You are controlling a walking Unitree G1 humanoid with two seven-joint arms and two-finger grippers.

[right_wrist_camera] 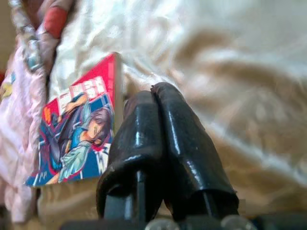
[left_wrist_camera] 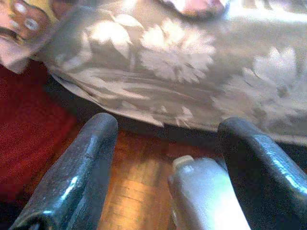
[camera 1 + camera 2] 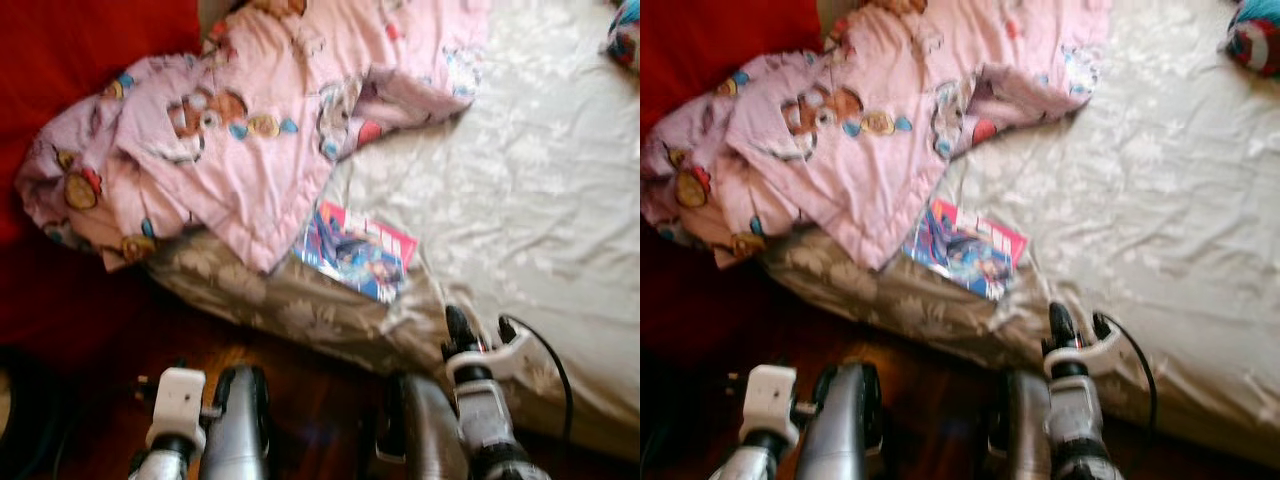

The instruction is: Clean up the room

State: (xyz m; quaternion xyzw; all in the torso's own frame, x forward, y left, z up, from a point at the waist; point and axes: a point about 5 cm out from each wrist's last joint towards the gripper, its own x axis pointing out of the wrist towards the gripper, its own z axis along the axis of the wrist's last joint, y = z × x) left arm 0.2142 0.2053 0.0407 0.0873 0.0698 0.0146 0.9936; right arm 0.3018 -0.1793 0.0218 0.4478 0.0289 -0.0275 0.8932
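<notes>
Head views, blurred: you have a bed with a pale grey floral satin sheet (image 3: 520, 190), and a crumpled pink cartoon-print quilt (image 3: 230, 130) heaped over its left part, spilling toward the red wall or panel (image 3: 90, 40). A thin comic book with a red, pink and blue cover (image 3: 357, 250) lies flat on the sheet at the bed edge, its left edge against the quilt. A red-and-blue soft item (image 3: 1255, 40) sits at the far right of the bed. Both arms are low, the left above the dark wood floor (image 3: 300, 400), the right above the bed edge.

Left wrist: your left gripper (image 2: 168, 158) has fingers spread wide, over the floor by the hanging sheet.

Right wrist: your right gripper (image 1: 153, 110) has fingers pressed together, empty, tips just beside the comic's right edge.
</notes>
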